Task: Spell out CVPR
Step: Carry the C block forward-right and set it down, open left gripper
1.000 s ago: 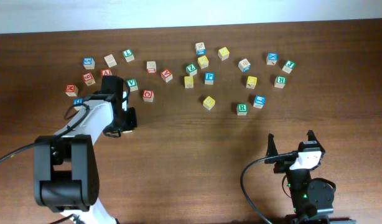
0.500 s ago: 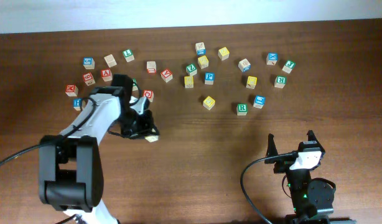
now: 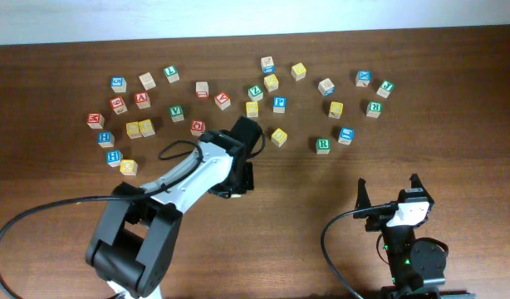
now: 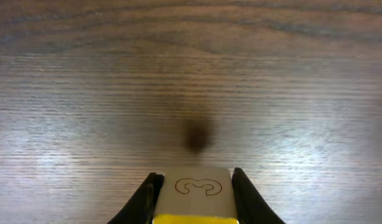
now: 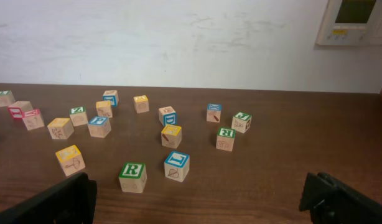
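Observation:
My left gripper (image 3: 238, 177) is over the middle of the table. In the left wrist view it (image 4: 192, 182) is shut on a yellow-edged wooden block (image 4: 192, 198) with an outlined character shaped like a 3 on its top face. The green R block (image 3: 322, 145) lies to the right and also shows in the right wrist view (image 5: 132, 176). The blue P block (image 3: 279, 104) and a green V block (image 3: 255, 91) lie in the back row. My right gripper (image 3: 389, 196) is open and empty at the front right (image 5: 197, 202).
Several lettered blocks lie scattered along the back of the table, from a red one (image 3: 95, 120) at the left to a green one (image 3: 385, 87) at the right. A blue block (image 5: 177, 165) sits beside the R. Cables trail at the front.
My left arm has swung right from the left block cluster to the middle of the table, carrying the block. The right arm has not moved.

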Robot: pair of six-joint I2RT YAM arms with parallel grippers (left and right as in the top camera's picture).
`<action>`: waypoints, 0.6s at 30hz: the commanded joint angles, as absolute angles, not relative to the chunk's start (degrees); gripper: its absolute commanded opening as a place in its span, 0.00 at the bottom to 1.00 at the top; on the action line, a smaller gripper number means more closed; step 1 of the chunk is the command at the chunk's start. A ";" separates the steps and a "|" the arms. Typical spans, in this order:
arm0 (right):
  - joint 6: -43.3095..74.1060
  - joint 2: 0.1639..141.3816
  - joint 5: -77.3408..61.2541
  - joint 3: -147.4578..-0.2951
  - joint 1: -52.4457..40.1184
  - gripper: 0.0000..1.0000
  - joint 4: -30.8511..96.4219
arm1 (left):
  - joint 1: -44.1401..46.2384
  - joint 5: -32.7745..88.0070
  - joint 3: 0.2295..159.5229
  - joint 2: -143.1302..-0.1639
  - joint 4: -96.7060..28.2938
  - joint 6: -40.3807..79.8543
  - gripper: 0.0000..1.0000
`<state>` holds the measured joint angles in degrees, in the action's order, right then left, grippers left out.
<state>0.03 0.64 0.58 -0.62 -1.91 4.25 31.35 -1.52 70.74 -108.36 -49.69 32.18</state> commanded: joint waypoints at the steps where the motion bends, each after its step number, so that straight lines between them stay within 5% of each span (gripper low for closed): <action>1: 0.23 0.32 0.69 -0.32 -2.17 0.98 4.69 | 32.16 -2.90 70.13 -108.81 -49.10 35.16 0.25; 7: 0.23 0.32 0.69 -0.32 -2.17 0.98 4.69 | 32.16 -5.39 66.41 -108.81 -45.91 31.14 0.31; 16: 0.23 0.32 0.69 -0.32 -2.17 0.98 4.69 | 32.10 -2.76 66.43 -108.79 -43.92 25.82 0.27; 18: 0.23 0.32 0.69 -0.32 -2.17 0.98 4.69 | 32.10 -2.76 66.43 -108.79 -43.94 25.96 0.38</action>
